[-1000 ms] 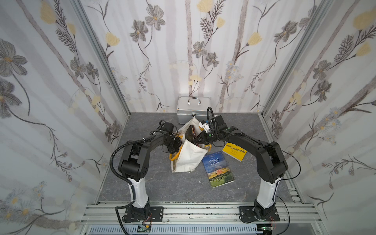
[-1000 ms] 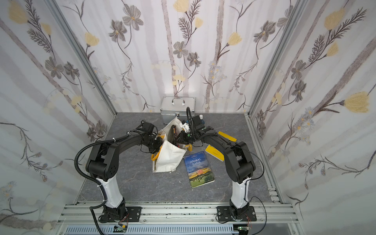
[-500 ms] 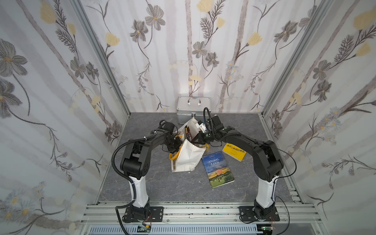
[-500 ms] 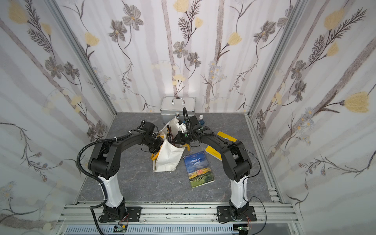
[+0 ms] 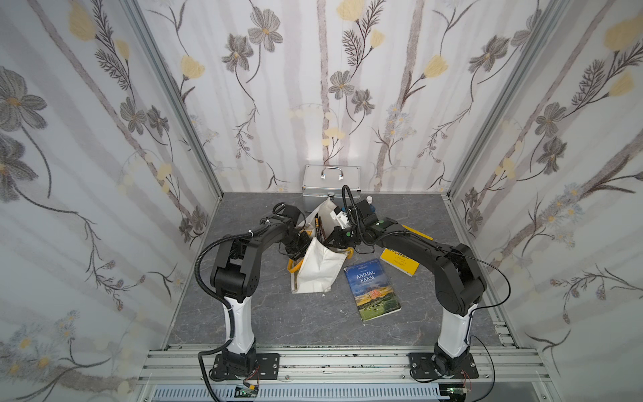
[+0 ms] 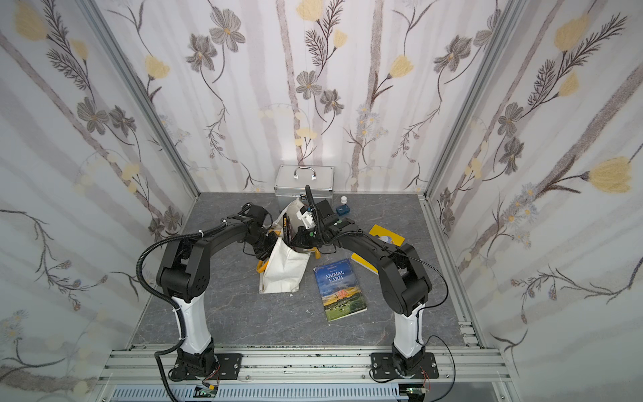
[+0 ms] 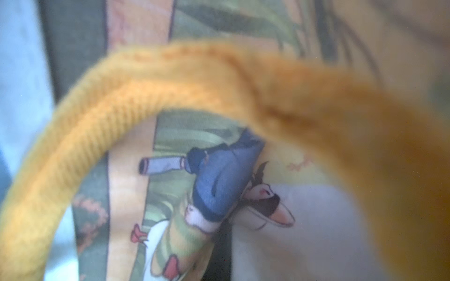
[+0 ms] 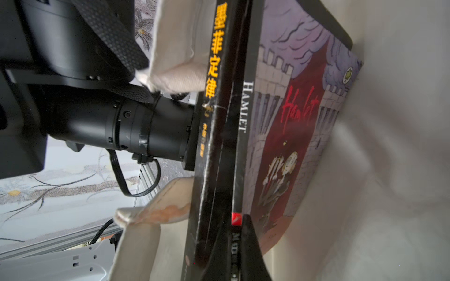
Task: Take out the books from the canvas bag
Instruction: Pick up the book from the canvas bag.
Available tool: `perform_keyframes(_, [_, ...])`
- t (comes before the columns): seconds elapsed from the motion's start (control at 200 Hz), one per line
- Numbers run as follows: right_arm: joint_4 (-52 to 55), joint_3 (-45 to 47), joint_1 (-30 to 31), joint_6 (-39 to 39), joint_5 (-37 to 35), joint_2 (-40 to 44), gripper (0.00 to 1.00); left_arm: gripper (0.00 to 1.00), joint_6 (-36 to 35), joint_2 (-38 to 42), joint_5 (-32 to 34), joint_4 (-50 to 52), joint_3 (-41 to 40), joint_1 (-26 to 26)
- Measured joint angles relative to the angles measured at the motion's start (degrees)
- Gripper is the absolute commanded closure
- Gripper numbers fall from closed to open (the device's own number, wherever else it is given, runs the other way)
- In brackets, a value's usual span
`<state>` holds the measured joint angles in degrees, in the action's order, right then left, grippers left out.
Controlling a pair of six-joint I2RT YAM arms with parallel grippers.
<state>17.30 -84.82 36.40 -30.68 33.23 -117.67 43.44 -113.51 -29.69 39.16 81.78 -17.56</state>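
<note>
Canvas bag (image 5: 318, 271): stands upright near the middle of the table (image 5: 271, 313), mouth open and facing up. A yellow-orange strap (image 7: 121, 97) hangs at the side towards the left arm. A printed picture of a figure in blue is seen on the cloth close behind it in the left wrist view.

Books inside the bag: two are seen standing on edge, side by side and touching. The black book (image 8: 214, 121) carries an orange title on its spine. The thin Hamlet book (image 8: 292, 121), with a red and grey castle cover, lies against the bag's inner wall. The black book's top edge sticks out of the mouth in both top views.

Books outside the bag: Animal Farm (image 5: 372, 289) lies flat and face up on the table just beside the bag, on the right arm's side. The yellow book (image 5: 400, 262) lies flat farther that way, partly hidden under the right arm.

Right gripper (image 8: 235, 220): reached into the bag's mouth, jaws clamped on the spine edge of the Hamlet book.

Left gripper (image 5: 302, 242): set at the bag's rim, jaws hidden behind the books and the cloth edge, as seen from the right wrist.

Surroundings: a silver case (image 5: 330, 181) with a handle stands against the back wall, behind the bag. A small white-capped bottle (image 6: 343, 200) stands just beside it.
</note>
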Motion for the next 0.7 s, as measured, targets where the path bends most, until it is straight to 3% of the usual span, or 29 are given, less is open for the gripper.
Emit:
perform_keyframes(0.365, [2.4,1.0,-2.3,1.6,-2.2,6.7,1.00,1.00,-3.2,5.9,3.4,8.6,3.8,0.0])
perform_keyframes(0.699, [2.6,3.0,-2.3,0.7,-4.9,9.3,1.00,1.00,-2.4,8.6,4.4,9.0,3.6,0.0])
